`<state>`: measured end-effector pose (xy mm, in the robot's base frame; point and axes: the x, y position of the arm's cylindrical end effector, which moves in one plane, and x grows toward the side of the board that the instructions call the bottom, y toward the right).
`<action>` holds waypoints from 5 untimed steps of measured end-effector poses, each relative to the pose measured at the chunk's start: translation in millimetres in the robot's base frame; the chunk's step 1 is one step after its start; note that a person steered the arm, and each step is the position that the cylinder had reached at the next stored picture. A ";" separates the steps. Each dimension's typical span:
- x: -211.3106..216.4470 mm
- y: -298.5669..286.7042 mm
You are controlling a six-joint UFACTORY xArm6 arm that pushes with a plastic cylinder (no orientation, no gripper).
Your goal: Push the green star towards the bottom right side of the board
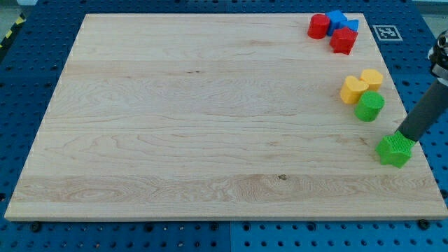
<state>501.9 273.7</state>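
The green star (393, 150) lies near the right edge of the wooden board (210, 112), in its lower right part. My tip (404, 138) rests against the star's upper right side, with the dark rod rising up and to the right out of view. A green round block (369, 107) lies just above and left of the star.
Two yellow blocks (354, 90) (372, 78) sit close together above the green round block. At the top right corner a red round block (318, 26), a blue block (339, 20) and a red star-like block (344, 40) are clustered. A marker tag (386, 32) lies off the board.
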 end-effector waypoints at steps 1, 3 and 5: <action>-26.3 -7.7; 8.8 -23.2; 20.3 -23.2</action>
<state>522.2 250.6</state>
